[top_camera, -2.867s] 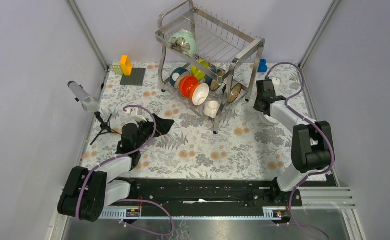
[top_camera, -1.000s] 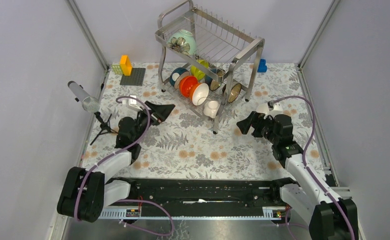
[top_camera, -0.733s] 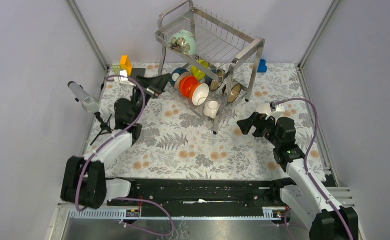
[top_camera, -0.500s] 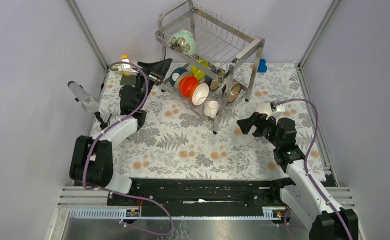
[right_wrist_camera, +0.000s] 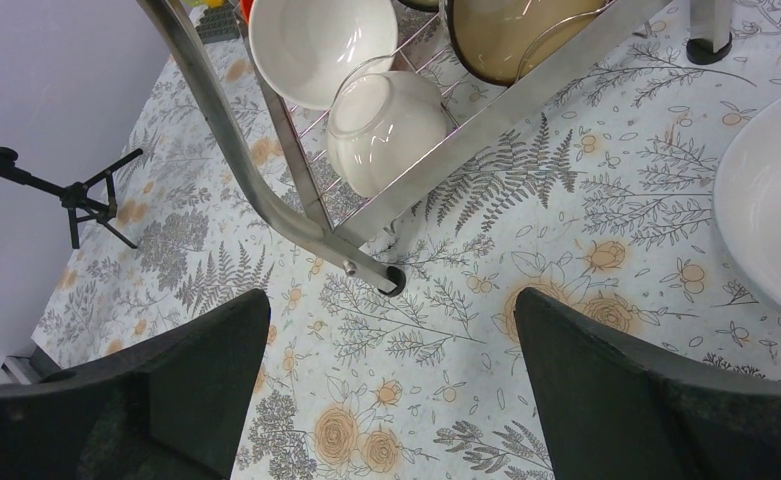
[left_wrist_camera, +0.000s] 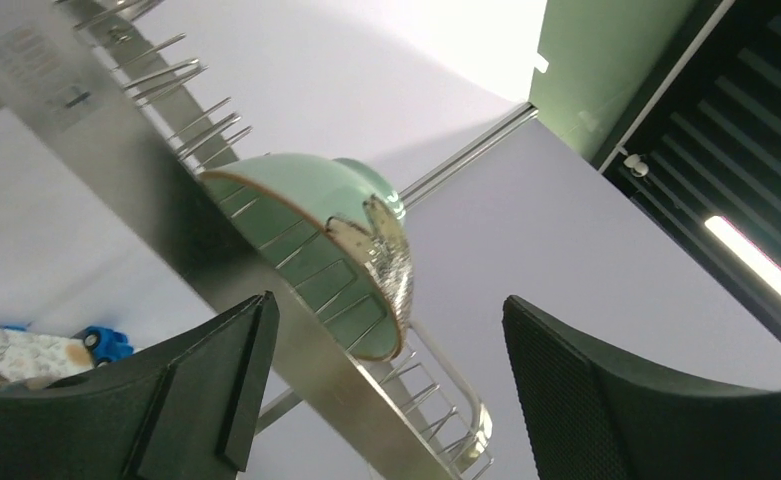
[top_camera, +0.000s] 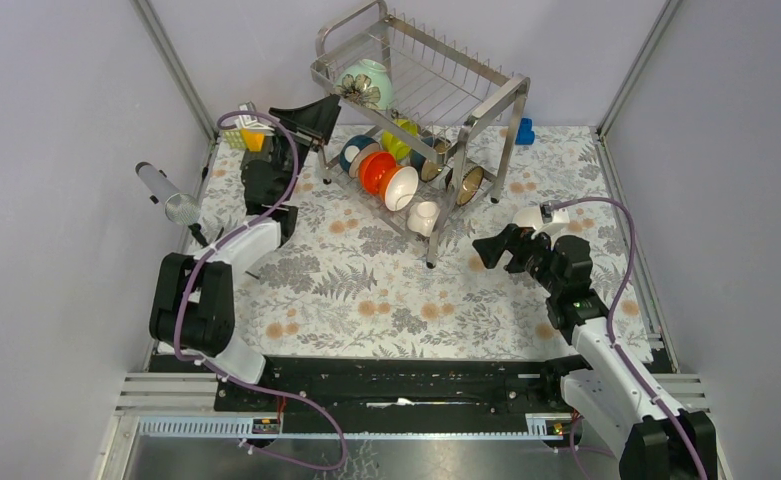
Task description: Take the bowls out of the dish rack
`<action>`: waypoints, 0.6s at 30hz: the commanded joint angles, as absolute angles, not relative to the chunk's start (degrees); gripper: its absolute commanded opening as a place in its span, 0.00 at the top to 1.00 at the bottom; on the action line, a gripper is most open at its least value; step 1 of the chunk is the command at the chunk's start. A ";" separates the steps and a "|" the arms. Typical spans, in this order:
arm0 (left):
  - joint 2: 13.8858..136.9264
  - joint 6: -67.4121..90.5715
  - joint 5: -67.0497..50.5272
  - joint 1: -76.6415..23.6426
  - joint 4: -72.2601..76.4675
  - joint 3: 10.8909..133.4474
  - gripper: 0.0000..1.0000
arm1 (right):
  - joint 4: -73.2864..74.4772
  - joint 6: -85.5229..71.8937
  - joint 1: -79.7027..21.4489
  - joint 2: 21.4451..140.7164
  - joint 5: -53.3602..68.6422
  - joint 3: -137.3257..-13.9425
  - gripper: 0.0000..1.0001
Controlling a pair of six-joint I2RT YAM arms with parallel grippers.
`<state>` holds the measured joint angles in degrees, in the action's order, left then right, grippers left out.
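Bowls (top_camera: 376, 172) fill the dish rack (top_camera: 493, 101); the left gripper (left_wrist_camera: 386, 300) frames the green bowl (left_wrist_camera: 316, 210), apparently the reach stage.
It and the right gripper (right_wrist_camera: 391, 300) gape empty; next, advance and pinch the rim.

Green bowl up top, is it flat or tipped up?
Flat: the green bowl sits upside down on the rack wires.

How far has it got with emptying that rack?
Barely started. One white bowl lies on the table by the open right gripper. The open left gripper faces the pale green bowl on the dish rack's top tier. Several more bowls fill the lower tier.
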<state>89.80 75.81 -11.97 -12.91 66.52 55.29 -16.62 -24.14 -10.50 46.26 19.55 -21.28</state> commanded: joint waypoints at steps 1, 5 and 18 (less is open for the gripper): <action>91.13 78.43 -12.85 -13.14 70.77 60.19 0.15 | -19.61 -24.54 -10.81 46.82 20.91 -21.62 0.00; 93.75 79.44 -14.56 -13.36 69.26 63.55 0.19 | -19.82 -24.52 -10.79 47.27 21.32 -21.60 0.00; 97.81 82.61 -15.86 -14.51 70.49 68.68 0.41 | -19.92 -24.38 -10.81 47.31 21.02 -21.62 0.00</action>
